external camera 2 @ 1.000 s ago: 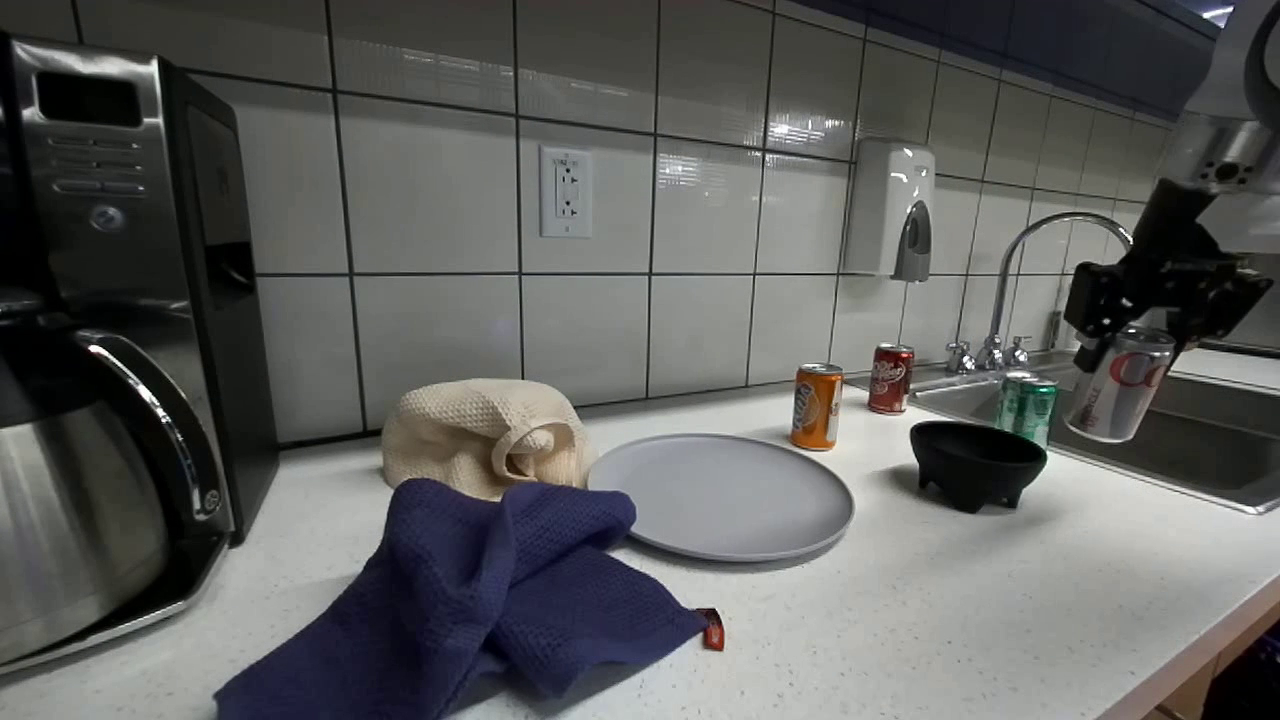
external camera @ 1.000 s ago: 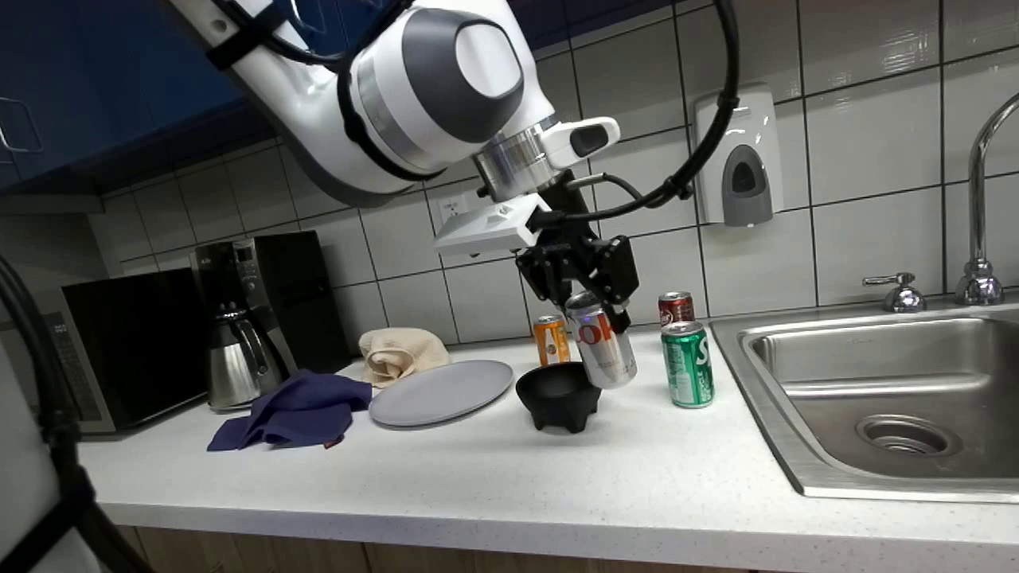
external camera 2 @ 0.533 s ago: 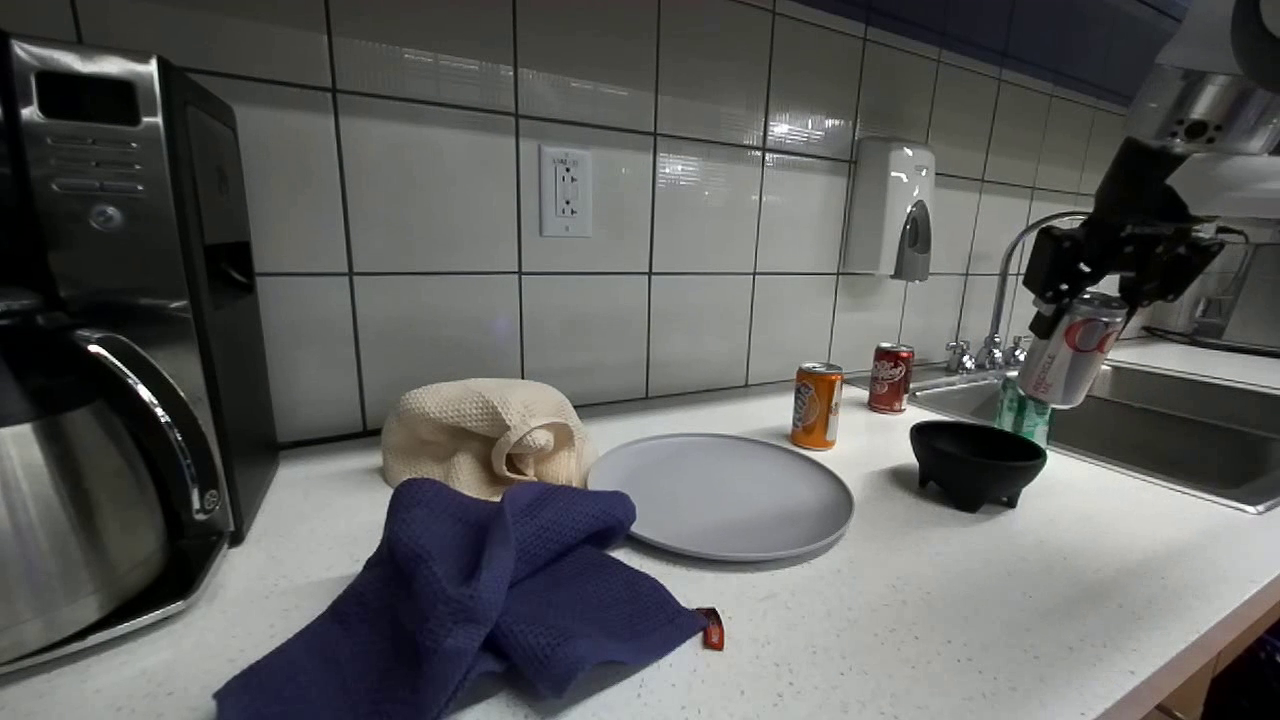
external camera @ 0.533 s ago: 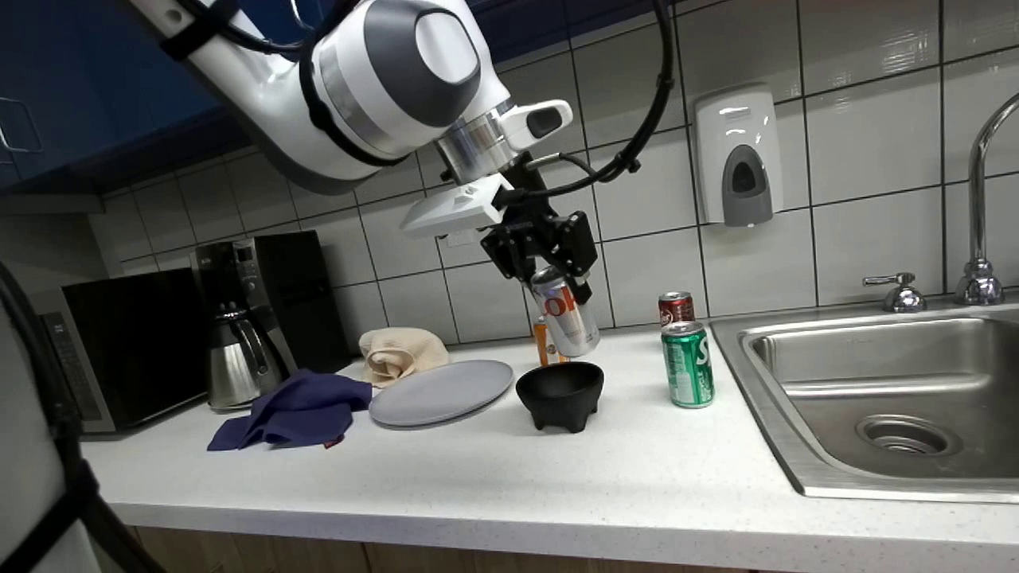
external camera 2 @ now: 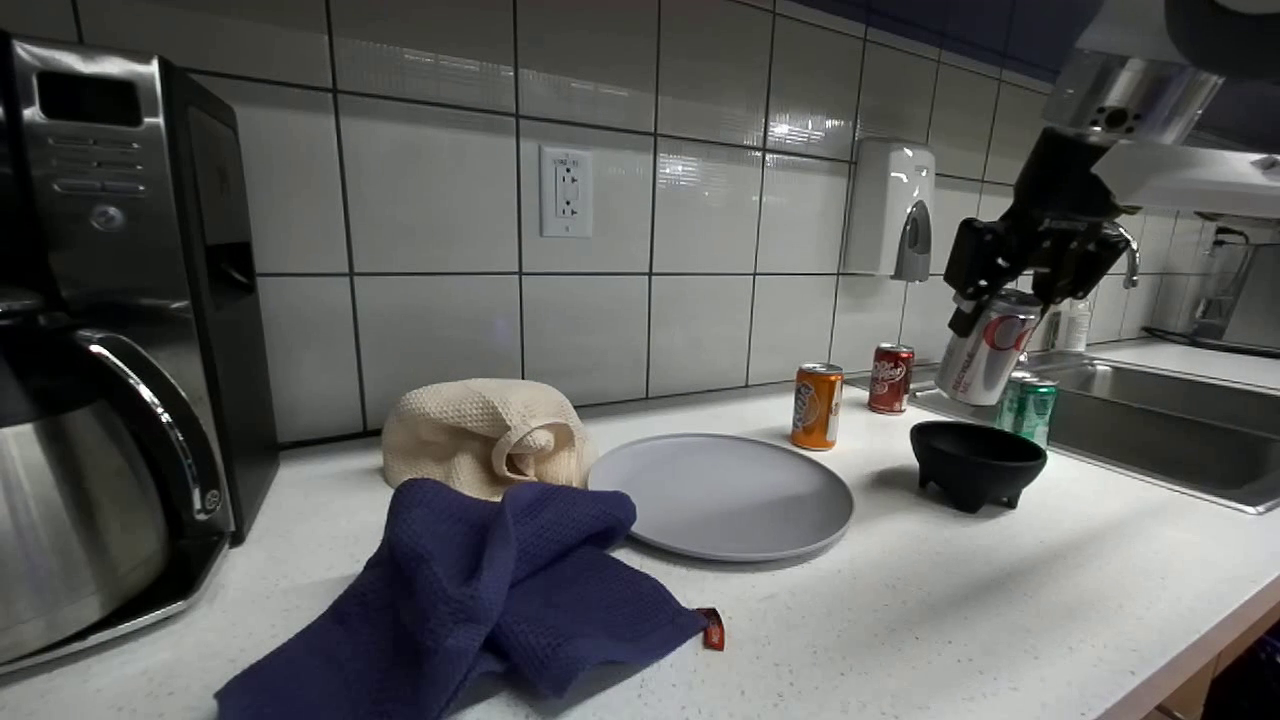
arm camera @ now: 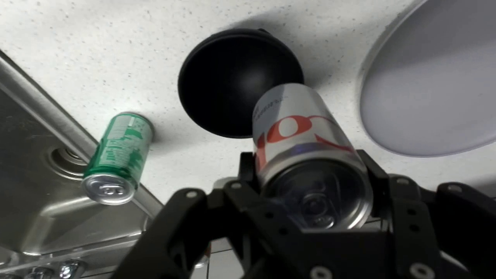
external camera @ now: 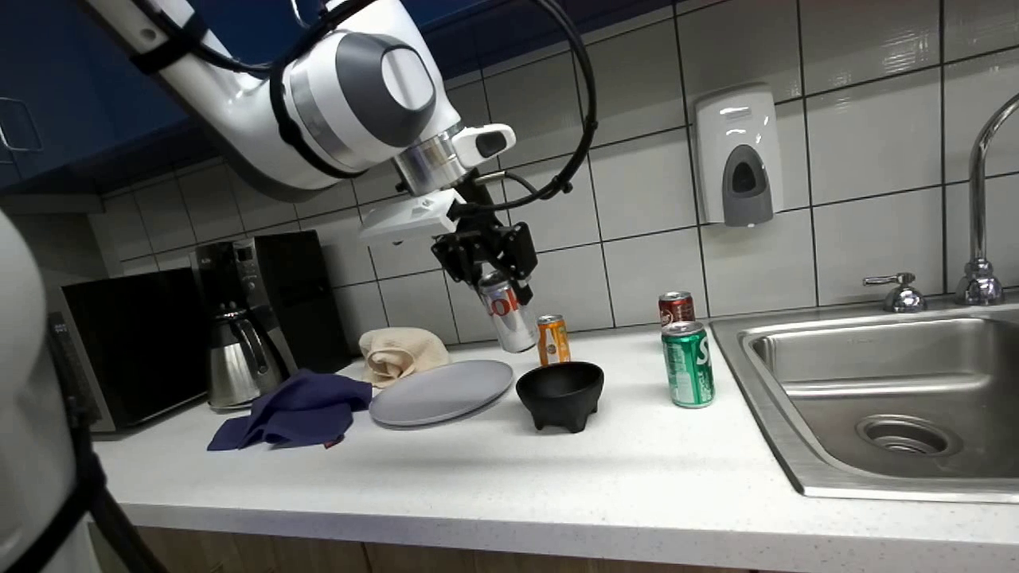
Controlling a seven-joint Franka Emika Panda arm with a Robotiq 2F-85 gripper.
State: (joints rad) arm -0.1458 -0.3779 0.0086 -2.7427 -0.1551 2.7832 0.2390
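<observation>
The silver metal drink can with red lettering (external camera: 509,314) is in the air above the white speckled table (external camera: 446,485), in a tilted position. The black end effector (arm camera: 310,170) has one finger pressed on each side of this can, so its jaws are parted by the width of the can. In the wrist view the lid with its pull tab is nearest to the camera, and the can covers a part of the round black bowl on short legs (external camera 2: 970,478). This bowl stands lower, on the table, between the green metal can (arm camera: 122,149) and the flat round grey plate (external camera 2: 720,500). The green can is upright near the rim of the stainless steel sink (external camera: 776,418), with a dark red metal can (external camera 2: 890,378) behind it. An orange metal can (external camera 2: 817,408) stands farther back than the bowl; in an exterior view it appears just beside the held can, but I cannot tell how near they really are. Past the plate lie a crumpled dark blue cloth (external camera 2: 500,600) and a heaped beige woven cloth (external camera 2: 450,430), and next to them stands a black and steel coffee maker (external camera 2: 110,230).
</observation>
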